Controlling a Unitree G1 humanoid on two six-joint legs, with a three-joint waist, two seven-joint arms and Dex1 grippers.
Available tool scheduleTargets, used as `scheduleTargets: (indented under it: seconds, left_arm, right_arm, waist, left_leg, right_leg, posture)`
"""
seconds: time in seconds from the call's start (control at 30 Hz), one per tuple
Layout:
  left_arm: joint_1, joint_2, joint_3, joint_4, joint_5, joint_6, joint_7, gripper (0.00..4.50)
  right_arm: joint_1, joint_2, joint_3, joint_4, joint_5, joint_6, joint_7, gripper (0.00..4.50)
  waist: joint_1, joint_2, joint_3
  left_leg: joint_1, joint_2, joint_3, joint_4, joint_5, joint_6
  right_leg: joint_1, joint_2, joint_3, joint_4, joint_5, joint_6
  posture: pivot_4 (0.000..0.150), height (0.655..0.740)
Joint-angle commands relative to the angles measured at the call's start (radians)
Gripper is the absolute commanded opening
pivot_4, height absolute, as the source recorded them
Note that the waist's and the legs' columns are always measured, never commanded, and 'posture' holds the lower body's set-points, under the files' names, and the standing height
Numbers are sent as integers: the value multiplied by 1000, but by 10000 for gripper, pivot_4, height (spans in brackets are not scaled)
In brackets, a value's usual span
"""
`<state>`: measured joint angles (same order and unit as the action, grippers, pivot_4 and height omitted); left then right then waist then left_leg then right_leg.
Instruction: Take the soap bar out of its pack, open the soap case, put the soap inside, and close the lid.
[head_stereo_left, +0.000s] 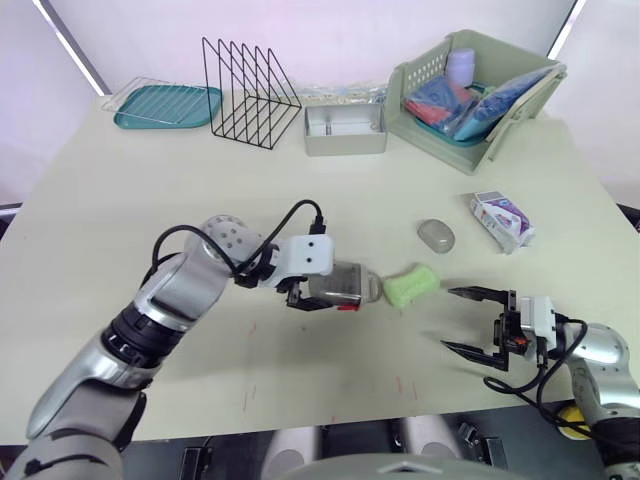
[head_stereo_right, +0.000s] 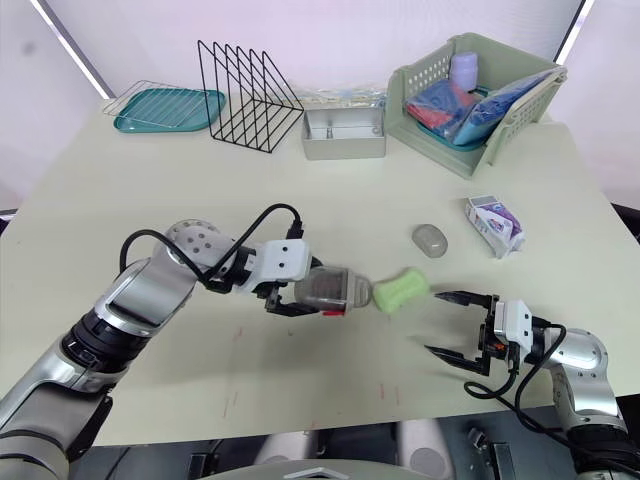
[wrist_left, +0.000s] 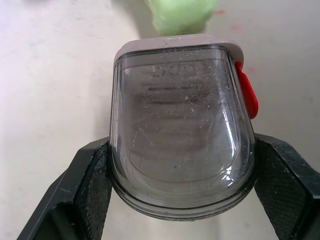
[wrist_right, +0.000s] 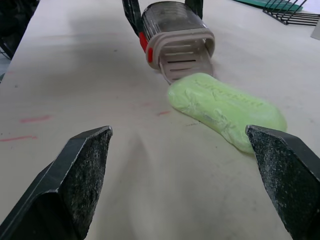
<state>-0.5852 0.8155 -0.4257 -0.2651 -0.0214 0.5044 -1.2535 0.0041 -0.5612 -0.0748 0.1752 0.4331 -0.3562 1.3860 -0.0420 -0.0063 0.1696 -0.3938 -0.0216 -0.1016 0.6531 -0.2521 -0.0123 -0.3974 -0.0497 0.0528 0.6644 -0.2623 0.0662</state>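
My left gripper (head_stereo_left: 318, 291) is shut on a clear grey soap case (head_stereo_left: 338, 285) with a red latch, held low over the table with its open mouth facing the soap. The green soap bar (head_stereo_left: 410, 284) lies on the table right at that mouth, one end touching it; the right wrist view shows the soap bar (wrist_right: 227, 110) and the soap case (wrist_right: 175, 37) mouth-on. A small grey lid (head_stereo_left: 436, 236) lies beyond the soap. The opened soap pack (head_stereo_left: 503, 220) rests further right. My right gripper (head_stereo_left: 468, 320) is open, near the table's front edge, right of the soap.
At the back stand a green basket (head_stereo_left: 510, 120) with packets, a grey tray (head_stereo_left: 345, 130), a black wire rack (head_stereo_left: 250, 92) and a teal dish rack (head_stereo_left: 165, 105). Bare table lies between these and the arms.
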Motion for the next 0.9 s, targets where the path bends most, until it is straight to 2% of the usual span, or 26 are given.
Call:
scheduleTargets:
  seconds: [0.03, 0.4, 0.7, 0.73, 0.9]
  left_arm:
    - [0, 24, 45, 11, 14, -61, 17, 34463]
    - [77, 111, 149, 132, -47, -268, -52, 34463]
    - [104, 113, 172, 212, -57, -362, -83, 34463]
    - [106, 112, 176, 216, -61, -365, -86, 44731]
    - [108, 118, 195, 218, -87, -366, -106, 44731]
  right_arm:
    - [0, -1, -1, -6, 7, -23, 0, 44907]
    - [-21, -5, 4, 29, 5, -37, 10, 44907]
    - [-22, -19, 1, 40, 5, -37, 17, 44907]
    - [-22, -21, 1, 41, 4, -38, 18, 45000]
    - [-21, -28, -2, 47, 4, -40, 22, 45000]
  waist:
    - [2, 0, 0]
    - [2, 0, 0]
    - [2, 0, 0]
    - [2, 0, 0]
    - [2, 0, 0]
  left_leg:
    - [0, 0, 0, 0, 0, 0]
    - [0, 0, 0, 0, 0, 0]
    - [1, 0, 0, 0, 0, 0]
    - [1, 0, 0, 0, 0, 0]
    - [1, 0, 0, 0, 0, 0]
  right_leg:
    - [0, 0, 0, 0, 0, 0]
    - [0, 0, 0, 0, 0, 0]
    - [0, 0, 0, 0, 0, 0]
    - [0, 0, 0, 0, 0, 0]
    - [0, 0, 0, 0, 0, 0]
  posture:
    - [1500, 7400]
    - [1500, 7400]
    - [1500, 7400]
    - [1500, 7400]
    - [1500, 7400]
